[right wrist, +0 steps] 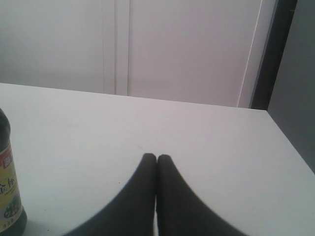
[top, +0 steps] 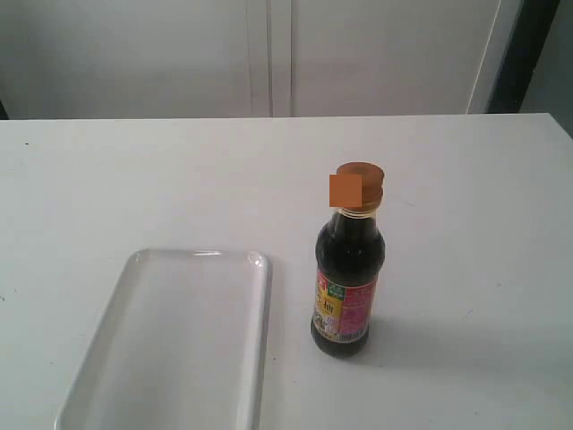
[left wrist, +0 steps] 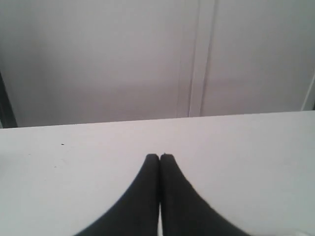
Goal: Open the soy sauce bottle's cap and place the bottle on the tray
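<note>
The soy sauce bottle (top: 347, 278) stands upright on the white table (top: 466, 224), just to the right of the tray (top: 134, 269) in the exterior view. It is close to the tray's right rim but not touching it. The tray lies flat at the front left of the table. The bottle is dark, with a pink, yellow and green label on its lower half. The cap (top: 360, 184) sits on top of the neck. A flat brown square covers part of it, so I cannot tell how tightly it is closed.

The right gripper (right wrist: 156, 156) has its two black fingers (right wrist: 170, 196) pressed together at the tips, with nothing between them. It hangs well above the bare table. In the right wrist view the bottle (right wrist: 7, 182) shows only at the edge, cut off at the shoulder. It stands off to one side of the fingers, clearly apart from them and untouched.

The left gripper (left wrist: 159, 156) is the same, with its fingers (left wrist: 142, 196) closed tip to tip and holding nothing. Ahead of it the left wrist view shows plain table (left wrist: 246, 147) running to the far edge, with a pale panelled wall (left wrist: 98, 59) behind.
</note>
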`<state>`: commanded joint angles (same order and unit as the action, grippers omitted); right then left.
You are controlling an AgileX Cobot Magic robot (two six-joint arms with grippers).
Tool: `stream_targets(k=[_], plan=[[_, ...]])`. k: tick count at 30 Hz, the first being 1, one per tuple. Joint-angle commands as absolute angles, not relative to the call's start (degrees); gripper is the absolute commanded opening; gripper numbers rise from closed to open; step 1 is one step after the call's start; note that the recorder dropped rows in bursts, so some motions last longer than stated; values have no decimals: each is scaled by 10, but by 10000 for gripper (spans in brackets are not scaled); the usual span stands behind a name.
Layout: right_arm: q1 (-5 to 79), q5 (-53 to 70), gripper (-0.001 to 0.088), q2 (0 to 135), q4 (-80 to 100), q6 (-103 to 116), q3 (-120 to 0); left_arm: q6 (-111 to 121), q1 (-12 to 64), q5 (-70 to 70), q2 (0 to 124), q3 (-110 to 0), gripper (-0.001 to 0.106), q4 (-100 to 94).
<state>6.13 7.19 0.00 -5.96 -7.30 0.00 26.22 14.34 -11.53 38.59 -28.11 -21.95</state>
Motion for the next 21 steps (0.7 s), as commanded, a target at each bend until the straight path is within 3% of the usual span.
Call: stream_targets(k=[14,21], plan=[[61,72,0,0,-60,-73,0,326,302,-288,506,-281,0,-306],[61,72,0,0,-60,-73,0,421,328,-445,569,-280,0,-395]])
